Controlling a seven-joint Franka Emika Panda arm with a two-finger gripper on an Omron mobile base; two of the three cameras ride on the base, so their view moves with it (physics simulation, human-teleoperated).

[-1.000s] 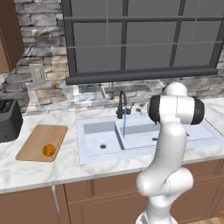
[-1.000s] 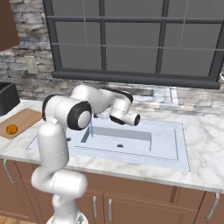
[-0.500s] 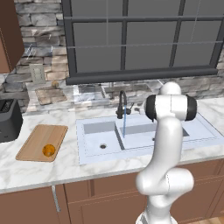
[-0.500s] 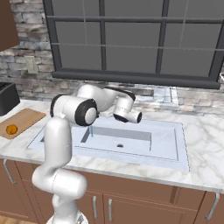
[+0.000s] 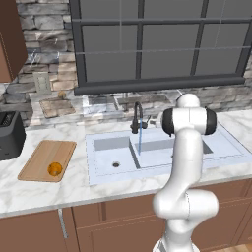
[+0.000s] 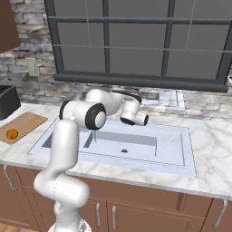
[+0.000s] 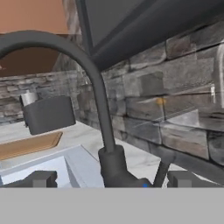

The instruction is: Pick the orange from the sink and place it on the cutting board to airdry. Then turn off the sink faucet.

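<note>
Left base view: orange [image 5: 55,169] resting on the near end of the cutting board [image 5: 42,153], left of the sink [image 5: 106,170] on the marble worktop [image 5: 34,192], black toaster [image 5: 10,134] just beyond the board, thin stream of water [image 5: 140,139] falling from the sink faucet [image 5: 137,115] into the basin. Right base view: arm bent over the sink with the hand [image 6: 144,119] held level just beside the faucet at the back rim. Hand view: faucet neck [image 7: 94,83] and base rising close between the two fingertips [image 7: 41,179], spread wide apart with nothing held, side lever [image 7: 161,173] near the right tip, board [image 7: 28,145] and toaster [image 7: 48,113] behind at left.
</note>
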